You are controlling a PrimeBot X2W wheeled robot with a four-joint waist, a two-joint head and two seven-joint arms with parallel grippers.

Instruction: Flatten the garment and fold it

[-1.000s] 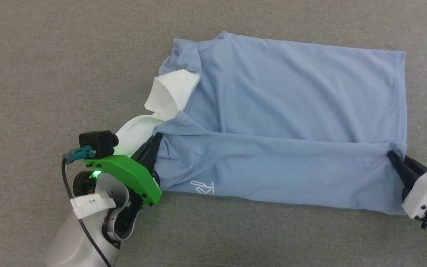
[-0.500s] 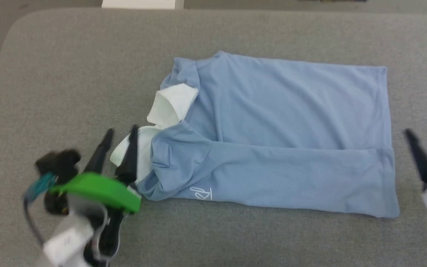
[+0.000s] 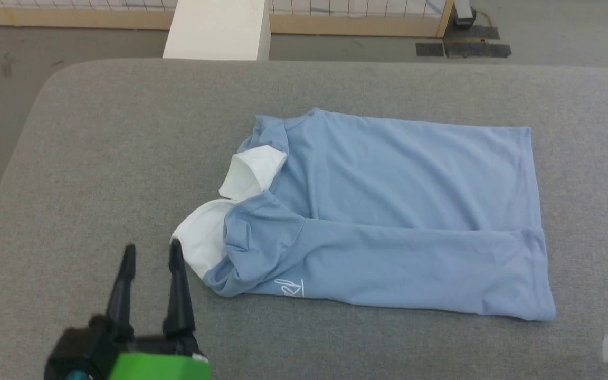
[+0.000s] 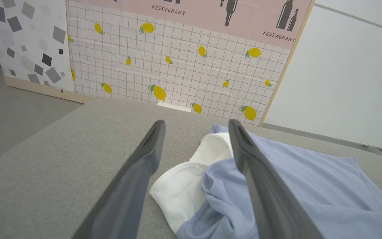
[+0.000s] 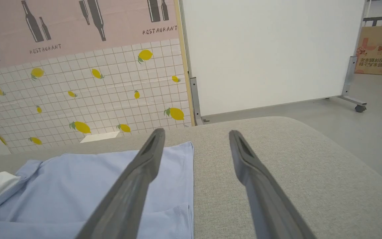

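Garment (image 3: 399,211) amid wide grey cushion (image 3: 124,137) margins

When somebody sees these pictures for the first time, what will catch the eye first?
The light blue polo shirt lies partly folded in the middle of the grey padded surface, its white collar turned out at the robot's left. The left hand is open close by that collar, and the right hand is open near the hem end.

Bright, even light throughout, faint soft shadows, the garment sharp.
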